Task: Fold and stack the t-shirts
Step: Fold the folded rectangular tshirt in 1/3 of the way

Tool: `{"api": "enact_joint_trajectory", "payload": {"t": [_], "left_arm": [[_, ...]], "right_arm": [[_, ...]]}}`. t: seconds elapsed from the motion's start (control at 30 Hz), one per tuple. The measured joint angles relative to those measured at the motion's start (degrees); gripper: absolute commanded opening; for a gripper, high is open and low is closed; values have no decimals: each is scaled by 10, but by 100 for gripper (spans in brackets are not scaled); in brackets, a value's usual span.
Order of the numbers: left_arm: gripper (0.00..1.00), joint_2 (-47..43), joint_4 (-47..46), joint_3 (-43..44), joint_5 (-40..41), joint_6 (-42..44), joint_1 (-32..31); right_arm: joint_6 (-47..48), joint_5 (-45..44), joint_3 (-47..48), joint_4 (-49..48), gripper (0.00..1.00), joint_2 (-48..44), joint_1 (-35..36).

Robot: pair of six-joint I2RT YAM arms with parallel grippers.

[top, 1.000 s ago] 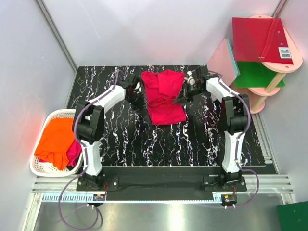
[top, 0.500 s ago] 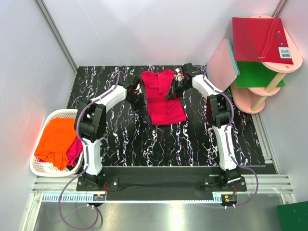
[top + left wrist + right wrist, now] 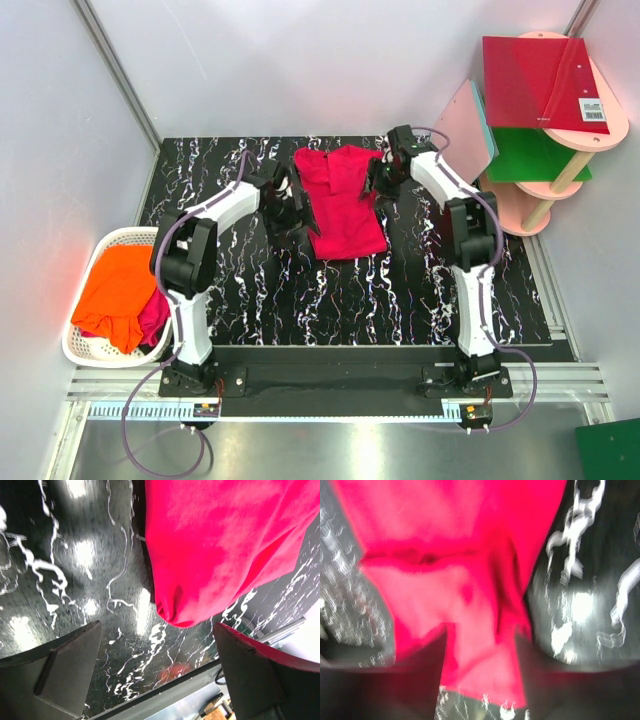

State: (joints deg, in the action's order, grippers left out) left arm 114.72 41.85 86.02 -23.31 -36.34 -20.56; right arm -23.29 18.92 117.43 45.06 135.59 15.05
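Observation:
A crimson t-shirt (image 3: pixel 340 205) lies partly folded on the black marbled table (image 3: pixel 420 270), towards the back. My left gripper (image 3: pixel 291 207) sits at the shirt's left edge. In the left wrist view its jaws stand wide apart, and only the table shows between them (image 3: pixel 156 630), just below a rounded corner of the shirt (image 3: pixel 210 555). My right gripper (image 3: pixel 380 185) is at the shirt's upper right edge. The right wrist view is blurred, with that gripper (image 3: pixel 481 636) partly open and red cloth (image 3: pixel 445 580) lying in the gap. An orange t-shirt (image 3: pixel 115 290) and another crimson one (image 3: pixel 155 318) fill the basket.
The white basket (image 3: pixel 83 262) stands off the table's left edge. A pink shelf stand (image 3: pixel 520 205) at the right holds a red board (image 3: pixel 535 80) and a green board (image 3: pixel 530 155). A pink square board (image 3: pixel 462 125) leans by the table's back right corner.
Both grippers were shut and have opened. The right one swung left over the shirt, folding its right side inward, then drew back right. The left one has let go of the left edge.

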Motion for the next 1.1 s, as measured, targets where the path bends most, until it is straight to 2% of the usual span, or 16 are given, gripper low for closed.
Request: {"api": "enact_joint_trajectory", "payload": {"t": [0.07, 0.1, 0.13, 0.17, 0.23, 0.27, 0.3, 0.4, 0.7, 0.8, 0.87, 0.9, 0.97, 1.0, 1.03, 1.1], "left_arm": [[99, -14, -18, -24, -7, -5, 0], [69, -19, -27, -35, -13, -9, 0], [42, -21, -37, -43, -20, -13, 0], [4, -21, -47, -50, -27, -22, 0], [0, -18, -62, -57, -36, -34, 0], [0, -16, -68, -56, -39, -33, 0], [0, -12, -75, -54, -43, -38, 0], [0, 8, -88, -28, -53, -50, 0], [0, 19, -105, -15, -60, -94, 0], [4, 7, -116, -37, -60, -103, 0], [19, -7, -118, -52, -61, -107, -1], [43, -12, -118, -56, -61, -107, -1], [69, -22, -122, -60, -64, -109, -2], [90, -25, -124, -61, -66, -111, -2], [99, -30, -128, -65, -66, -113, -2], [99, -42, -138, -80, -67, -117, -3]], "right_arm": [[4, 8, -51, -13, 95, -53, -3], [2, 19, -86, -27, 97, -90, -7], [-5, 34, -119, -39, 91, -127, -12], [-11, 50, -149, -55, 80, -161, -16], [-22, 83, -194, -85, 23, -212, -30], [-26, 100, -206, -97, 0, -224, -36], [-29, 112, -210, -106, 0, -226, -40], [-50, 154, -200, -130, 0, -191, -42], [-82, 229, -61, -91, 0, 64, -37], [-87, 199, -54, -73, 0, 60, -35], [-86, 159, -63, -67, 0, 43, -33], [-84, 141, -69, -63, 0, 34, -32], [-78, 109, -81, -58, 1, 18, -31], [-75, 99, -89, -57, 4, 10, -31], [-70, 87, -101, -58, 19, -1, -31], [-57, 70, -132, -57, 42, -33, -31]]}}
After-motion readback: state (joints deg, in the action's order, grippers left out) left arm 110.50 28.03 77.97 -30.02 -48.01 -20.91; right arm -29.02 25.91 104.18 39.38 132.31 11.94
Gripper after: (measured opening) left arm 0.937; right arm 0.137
